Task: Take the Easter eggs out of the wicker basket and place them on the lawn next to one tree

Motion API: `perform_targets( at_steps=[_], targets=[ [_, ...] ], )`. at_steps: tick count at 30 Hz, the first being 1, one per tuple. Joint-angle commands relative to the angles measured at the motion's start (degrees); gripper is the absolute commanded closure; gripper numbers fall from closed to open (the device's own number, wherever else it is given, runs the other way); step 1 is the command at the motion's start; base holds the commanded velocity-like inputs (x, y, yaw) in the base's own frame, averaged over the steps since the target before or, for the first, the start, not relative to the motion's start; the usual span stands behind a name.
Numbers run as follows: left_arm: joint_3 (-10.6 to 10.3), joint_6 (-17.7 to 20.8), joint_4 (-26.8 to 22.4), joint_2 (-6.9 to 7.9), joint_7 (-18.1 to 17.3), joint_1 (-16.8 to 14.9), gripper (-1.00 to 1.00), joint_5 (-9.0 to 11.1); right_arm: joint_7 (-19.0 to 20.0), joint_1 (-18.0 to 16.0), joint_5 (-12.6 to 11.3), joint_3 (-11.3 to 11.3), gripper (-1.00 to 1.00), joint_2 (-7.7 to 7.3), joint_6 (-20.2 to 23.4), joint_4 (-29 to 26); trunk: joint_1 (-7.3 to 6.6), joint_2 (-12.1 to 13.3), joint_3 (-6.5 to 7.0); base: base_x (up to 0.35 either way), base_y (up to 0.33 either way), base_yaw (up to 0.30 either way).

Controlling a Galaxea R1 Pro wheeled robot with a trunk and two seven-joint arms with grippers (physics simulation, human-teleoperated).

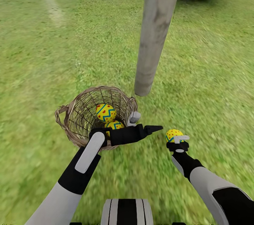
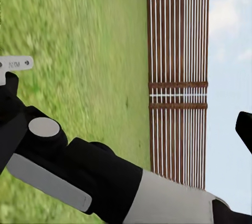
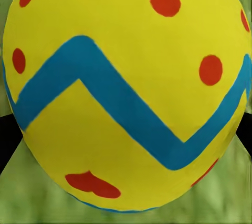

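Holding the egg (image 1: 173,135) clenched in the right tool (image 1: 177,143) steady above the lawn (image 1: 197,87) near the tree (image 1: 155,31) trunk, two eggs (image 1: 106,112) waiting in the basket (image 1: 74,107), left tool (image 1: 150,128) state unclear

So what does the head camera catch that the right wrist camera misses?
The head view alone takes in the wicker basket with two eggs inside, the pale tree trunk just beyond it, and the left gripper by the basket's rim. The right wrist view alone gives a close-up of the third egg: red dots, a blue zigzag, a heart. Both show that egg in the right gripper above the grass.
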Motion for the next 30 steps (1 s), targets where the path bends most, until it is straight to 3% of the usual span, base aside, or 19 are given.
perform_targets(
  at_steps=[1,5,21,24,30],
  targets=[
    [0.05,0.19,0.0,-0.01,-0.43,-0.03,-1.0,-0.39,0.37,0.01,-1.49,0.49,1.0,-0.05,0.06,1.79,0.02,0.0,-0.04,0.0,0.0,0.0],
    [0.05,0.23,-0.01,0.19,-2.26,-0.03,-1.0,-0.39,0.37,0.01,-1.49,0.49,1.0,-0.05,0.06,1.79,0.02,0.0,-0.04,0.0,0.0,0.0],
    [0.23,0.14,-0.01,0.38,-2.59,-0.03,-1.0,-0.33,0.37,0.01,-1.49,0.45,1.0,0.02,0.06,1.79,0.02,0.0,-0.04,0.0,0.0,0.0],
    [0.91,-0.03,-0.81,1.36,-1.61,-0.45,-1.0,0.01,-0.54,-0.29,-0.32,0.64,1.0,0.02,-0.02,-0.71,-0.01,0.01,-0.04,0.0,0.0,0.0],
    [-1.03,-0.04,-1.12,2.3,-3.03,-0.54,-1.0,-0.56,-1.03,-0.67,-0.08,0.66,1.0,0.04,0.15,-0.57,-0.01,0.01,-0.04,0.0,0.0,0.0]
  ],
)
